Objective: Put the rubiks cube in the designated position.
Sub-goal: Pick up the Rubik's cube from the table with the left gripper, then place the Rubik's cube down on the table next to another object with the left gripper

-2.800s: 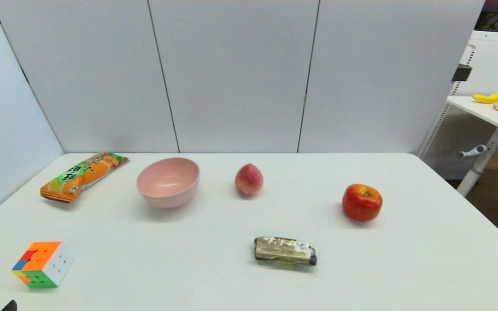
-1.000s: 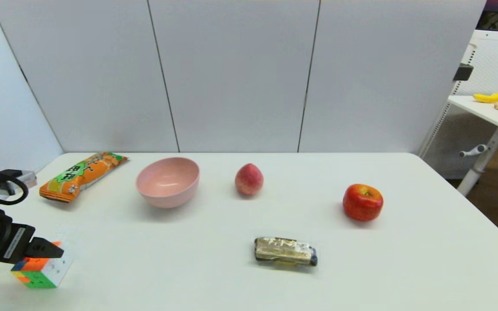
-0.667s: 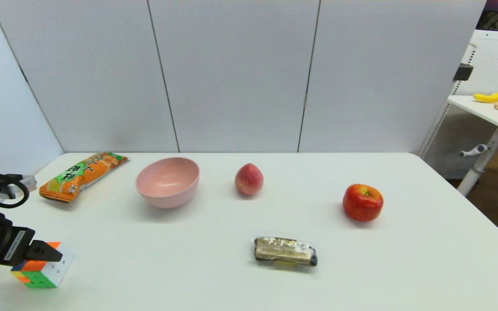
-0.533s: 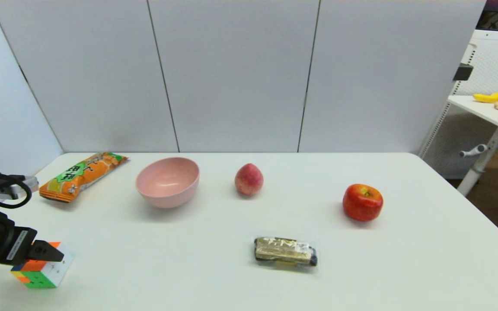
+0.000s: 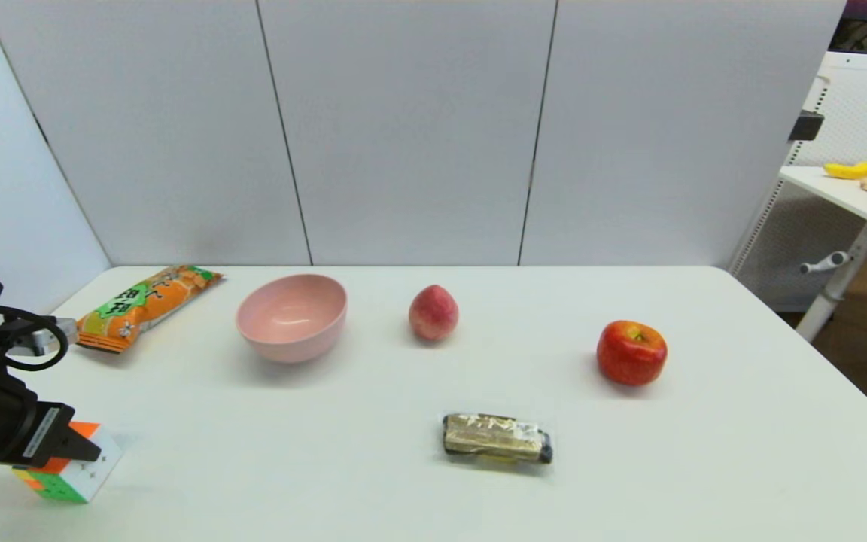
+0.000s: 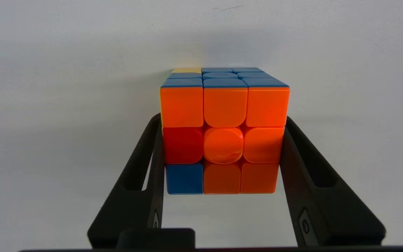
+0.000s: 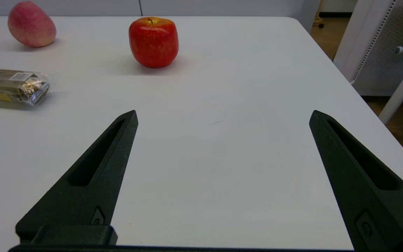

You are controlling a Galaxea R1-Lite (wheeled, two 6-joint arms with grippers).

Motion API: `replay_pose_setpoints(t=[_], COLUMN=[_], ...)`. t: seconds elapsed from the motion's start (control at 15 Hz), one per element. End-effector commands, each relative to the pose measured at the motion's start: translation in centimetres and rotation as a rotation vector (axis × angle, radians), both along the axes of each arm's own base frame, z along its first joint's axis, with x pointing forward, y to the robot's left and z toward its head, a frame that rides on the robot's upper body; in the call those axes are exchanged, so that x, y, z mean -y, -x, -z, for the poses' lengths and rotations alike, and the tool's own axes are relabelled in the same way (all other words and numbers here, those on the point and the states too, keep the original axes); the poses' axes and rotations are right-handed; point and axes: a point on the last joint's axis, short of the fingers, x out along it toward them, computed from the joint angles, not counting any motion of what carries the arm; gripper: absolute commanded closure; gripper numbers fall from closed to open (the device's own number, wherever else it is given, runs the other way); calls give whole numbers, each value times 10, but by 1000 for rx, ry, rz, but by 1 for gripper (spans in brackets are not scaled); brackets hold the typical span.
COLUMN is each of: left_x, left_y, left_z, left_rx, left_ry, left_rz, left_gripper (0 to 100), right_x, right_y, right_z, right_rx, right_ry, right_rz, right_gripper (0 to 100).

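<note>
I found the left gripper (image 6: 222, 154) closed on the rubiks cube (image 6: 223, 130), one black finger (image 6: 151, 168) pressed flat to each side. The cube sat at the near left corner of the white table (image 5: 373, 482), tilted there, orange face toward the wrist camera. Beyond it lay an orange snack packet (image 5: 144, 305) and a pink bowl (image 5: 292, 317). The right gripper (image 7: 223, 117) hung spread wide and empty above bare tabletop, near an apple (image 7: 153, 42).

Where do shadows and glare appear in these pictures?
Left wrist view: the cube casts a soft shadow on the table, and its centre tile shows slight glare. Right wrist view: soft shadows under the apple and snack bar.
</note>
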Motion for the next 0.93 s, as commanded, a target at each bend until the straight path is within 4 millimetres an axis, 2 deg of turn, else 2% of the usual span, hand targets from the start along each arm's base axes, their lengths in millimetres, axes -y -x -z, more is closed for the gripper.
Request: replay_pose_setpoints(t=[0.07,0.33,0.67,0.93], left_x=[7,31,88,130], left_y=[-5,-19,-38,-54], left_z=[-11,-30,-42,-43], left_rx=[50,142,163,139], left_ry=[31,106,237,283], left_rz=[50,174,316,397], left_gripper=[100,100,100,100], right_x=[0,0,0,0], right_y=[0,0,0,0], right_z=[0,0,0,0], right_rx=[-1,-1,-1,-1], right_ry=[0,0,0,0], right_rz=[0,0,1,1], right_gripper=[0,0,0,0])
